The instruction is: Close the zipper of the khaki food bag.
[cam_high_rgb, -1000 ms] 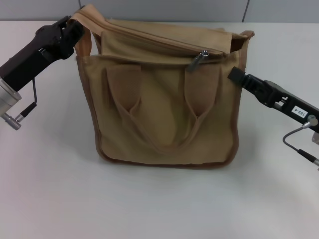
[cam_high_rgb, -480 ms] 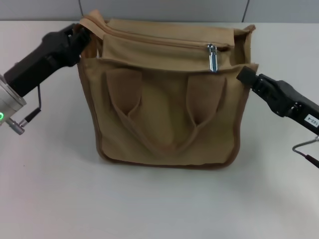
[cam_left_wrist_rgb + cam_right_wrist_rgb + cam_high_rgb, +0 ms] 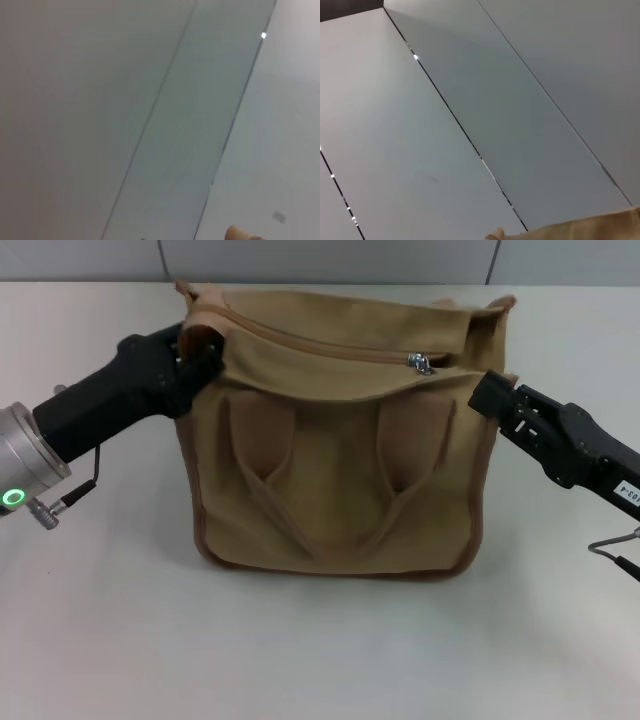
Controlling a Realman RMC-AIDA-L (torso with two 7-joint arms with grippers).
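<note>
The khaki food bag (image 3: 340, 490) stands upright mid-table, handles hanging down its front. Along its top runs the zipper (image 3: 320, 340), with the silver pull tab (image 3: 418, 362) near the bag's right end. My left gripper (image 3: 195, 352) is shut on the bag's top left corner. My right gripper (image 3: 488, 395) is shut on the bag's upper right edge, just right of the pull tab. A sliver of tan bag (image 3: 242, 234) shows in the left wrist view, and a strip of the bag (image 3: 590, 229) in the right wrist view.
The white table (image 3: 320, 650) stretches in front of and beside the bag. Grey wall panels (image 3: 330, 260) rise behind it. Both wrist views show mostly those wall panels (image 3: 470, 100). A cable (image 3: 70, 500) hangs from the left arm.
My left gripper has moved right and nearer, carrying the bag's top left corner with it. The pull tab went from hanging down the front to lying by the zipper. The right gripper rose and shifted too.
</note>
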